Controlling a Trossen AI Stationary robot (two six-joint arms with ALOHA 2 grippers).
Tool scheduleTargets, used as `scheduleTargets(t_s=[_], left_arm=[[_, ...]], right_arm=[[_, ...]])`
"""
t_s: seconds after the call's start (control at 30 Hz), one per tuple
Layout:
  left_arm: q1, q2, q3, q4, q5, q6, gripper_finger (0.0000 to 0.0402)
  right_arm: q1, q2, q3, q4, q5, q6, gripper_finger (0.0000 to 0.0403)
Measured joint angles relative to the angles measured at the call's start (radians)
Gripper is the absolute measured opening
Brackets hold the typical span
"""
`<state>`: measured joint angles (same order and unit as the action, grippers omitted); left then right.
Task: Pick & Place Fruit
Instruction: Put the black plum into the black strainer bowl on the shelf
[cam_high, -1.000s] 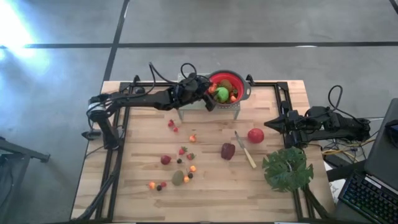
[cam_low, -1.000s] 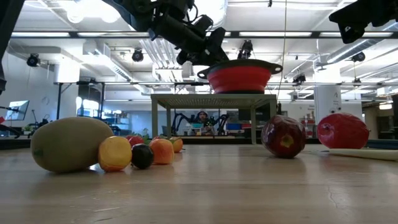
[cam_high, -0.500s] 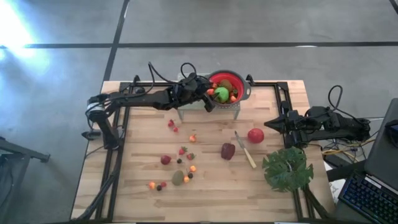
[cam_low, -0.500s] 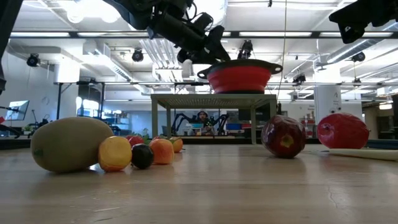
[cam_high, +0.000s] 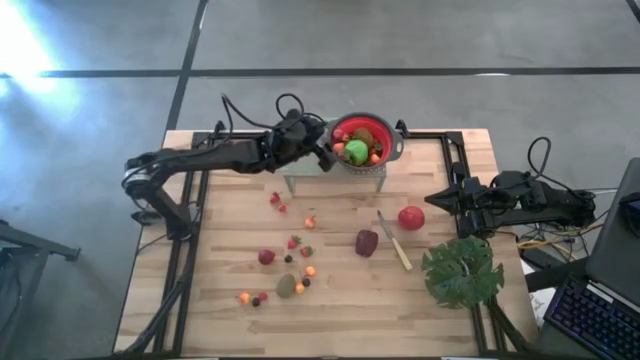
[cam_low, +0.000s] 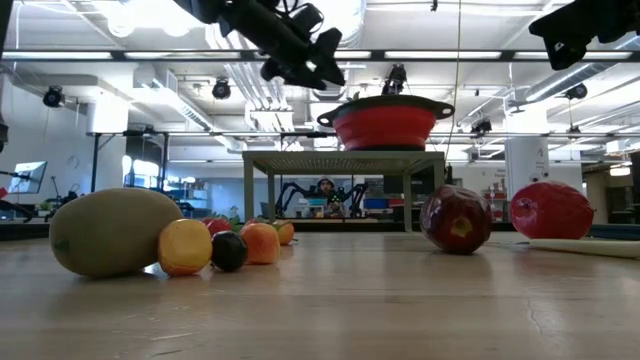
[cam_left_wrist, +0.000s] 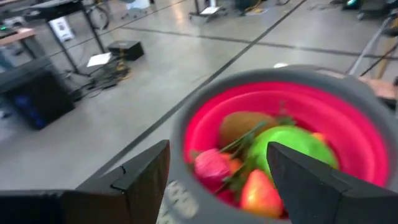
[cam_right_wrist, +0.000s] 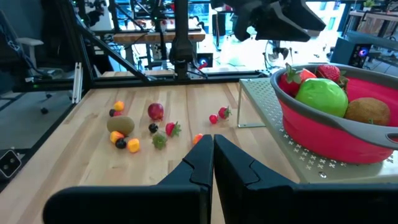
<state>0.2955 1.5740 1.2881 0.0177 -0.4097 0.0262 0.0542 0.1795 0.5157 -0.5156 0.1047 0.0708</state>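
A red bowl with a grey rim (cam_high: 391, 140) stands on a grey perforated stand (cam_low: 340, 158) at the table's far edge. In it lie a green apple (cam_left_wrist: 292, 146), a kiwi (cam_left_wrist: 239, 127) and strawberries (cam_right_wrist: 329, 72). My left gripper (cam_high: 324, 150) hovers open beside the bowl's left rim, above it, with nothing between its fingers (cam_left_wrist: 144, 180). On the table lie more fruit: a red apple (cam_high: 411, 217), a maroon fruit (cam_high: 367, 243), a kiwi (cam_high: 287, 286) and small strawberries (cam_high: 277, 200). My right gripper (cam_high: 432, 199) waits shut at the right side.
A pale-handled knife (cam_high: 394, 242) lies between the maroon fruit and the red apple. A big green leaf (cam_high: 462, 272) lies at the near right. Small orange and dark pieces (cam_high: 252, 298) sit near the table's front. Black frame rails (cam_high: 187, 250) run along the table's sides.
My left gripper has drawn back from the bowl's rim toward the table's left edge and risen a little, staying open and holding nothing. The bowl and the fruit on the table have kept their places.
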Motion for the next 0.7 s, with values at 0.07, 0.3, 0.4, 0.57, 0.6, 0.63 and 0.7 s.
scheduleTargets(t_s=[0.07, 0.3, 0.4, 0.57, 0.6, 0.63, 0.7], left_arm=[[0.000, -0.011, 0.000, -0.035, -0.036, -0.002, 0.0273], [0.004, -0.058, 0.000, -0.177, -0.172, -0.006, 0.0273], [0.008, -0.081, 0.000, -0.223, -0.179, -0.013, 0.0273], [0.010, -0.129, 0.000, -0.270, -0.185, -0.033, 0.0273], [0.010, -0.140, 0.000, -0.281, -0.189, -0.035, 0.0273], [0.011, -0.150, 0.000, -0.297, -0.195, -0.037, 0.0273], [0.011, -0.171, 0.000, -0.325, -0.219, -0.049, 0.0273]], right_arm=[[0.000, 0.000, 0.000, 0.000, 0.000, 0.000, 0.0008], [0.000, 0.000, 0.000, 0.000, 0.000, 0.000, 0.0008], [0.000, 0.000, 0.000, 0.000, 0.000, 0.000, 0.0008], [0.000, 0.000, 0.000, 0.000, 0.000, 0.000, 0.0008], [0.000, 0.000, 0.000, 0.000, 0.000, 0.000, 0.0008], [0.000, 0.000, 0.000, 0.000, 0.000, 0.000, 0.0008], [0.000, 0.000, 0.000, 0.000, 0.000, 0.000, 0.0008]])
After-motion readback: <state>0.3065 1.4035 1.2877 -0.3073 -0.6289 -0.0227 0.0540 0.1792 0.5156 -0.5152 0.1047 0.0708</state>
